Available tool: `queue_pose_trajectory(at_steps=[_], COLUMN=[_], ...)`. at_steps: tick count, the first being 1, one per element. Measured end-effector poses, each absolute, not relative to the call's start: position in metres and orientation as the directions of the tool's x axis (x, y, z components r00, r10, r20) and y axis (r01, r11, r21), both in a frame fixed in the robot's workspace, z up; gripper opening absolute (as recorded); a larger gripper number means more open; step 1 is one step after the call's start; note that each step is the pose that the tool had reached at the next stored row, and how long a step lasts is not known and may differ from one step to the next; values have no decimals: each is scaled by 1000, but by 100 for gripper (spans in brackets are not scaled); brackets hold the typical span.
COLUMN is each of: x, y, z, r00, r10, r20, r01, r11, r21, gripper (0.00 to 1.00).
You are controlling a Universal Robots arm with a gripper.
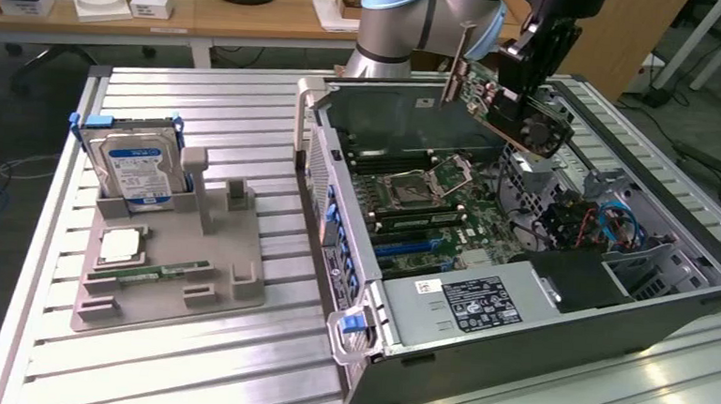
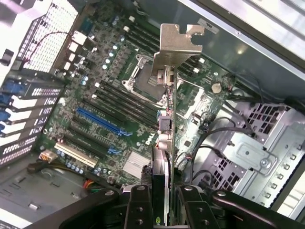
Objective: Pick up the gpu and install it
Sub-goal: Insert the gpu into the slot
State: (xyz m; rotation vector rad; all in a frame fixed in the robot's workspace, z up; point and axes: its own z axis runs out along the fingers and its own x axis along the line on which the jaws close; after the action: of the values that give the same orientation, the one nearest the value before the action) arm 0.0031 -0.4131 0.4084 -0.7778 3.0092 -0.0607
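Holds the gpu (image 1: pixel 525 116) clamped in the narrowly closed end effector (image 2: pixel 163 209), tilted above the motherboard (image 1: pixel 448 207) in the open case (image 1: pixel 514 357).

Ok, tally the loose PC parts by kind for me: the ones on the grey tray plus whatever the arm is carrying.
Hard drive: 1
RAM stick: 1
Processor: 1
gpu, gripped in the jaws: 1
Total: 4
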Motion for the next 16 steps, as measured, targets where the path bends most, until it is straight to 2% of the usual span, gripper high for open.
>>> queue_pose_trajectory(at_steps=[16], x=[3], y=[-414], z=[408], r00=[-773], r10=[-633], r20=[-22], r01=[-632], r11=[774], r21=[-46], gripper=[26])
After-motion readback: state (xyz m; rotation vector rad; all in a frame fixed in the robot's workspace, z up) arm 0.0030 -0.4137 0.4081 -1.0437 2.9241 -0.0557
